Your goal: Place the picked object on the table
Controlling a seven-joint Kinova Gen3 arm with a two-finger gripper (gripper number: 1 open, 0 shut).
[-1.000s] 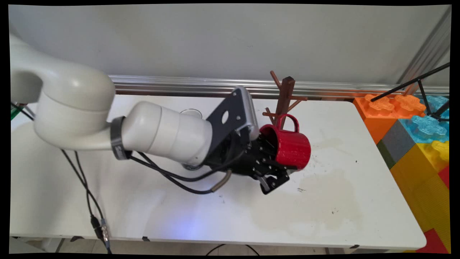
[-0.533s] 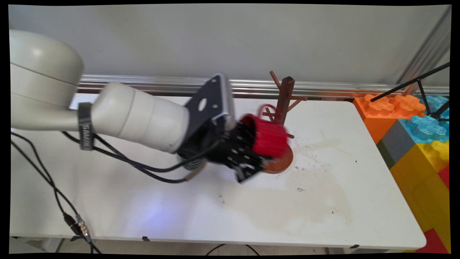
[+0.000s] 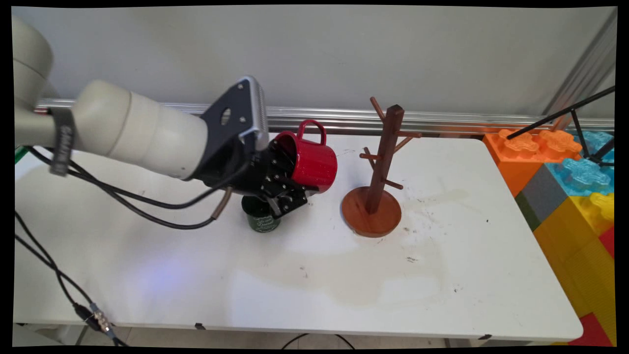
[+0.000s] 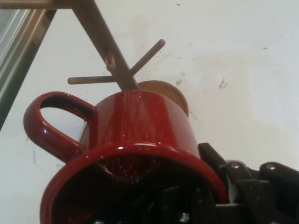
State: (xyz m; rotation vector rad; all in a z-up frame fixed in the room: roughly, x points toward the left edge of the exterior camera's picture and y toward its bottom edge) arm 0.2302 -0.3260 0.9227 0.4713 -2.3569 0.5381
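Claw [image 3: 284,189] grasps mug [image 3: 310,160] by its rim, above stained white worktop [image 3: 442,275]. Rack [image 3: 376,196] stands right; wall [image 3: 295,54] behind.

Red mug [image 3: 314,164] clamped on my end effector [image 3: 290,184], on its side, handle up, above a dark green cup [image 3: 260,219], left of the wooden mug tree [image 3: 376,196].
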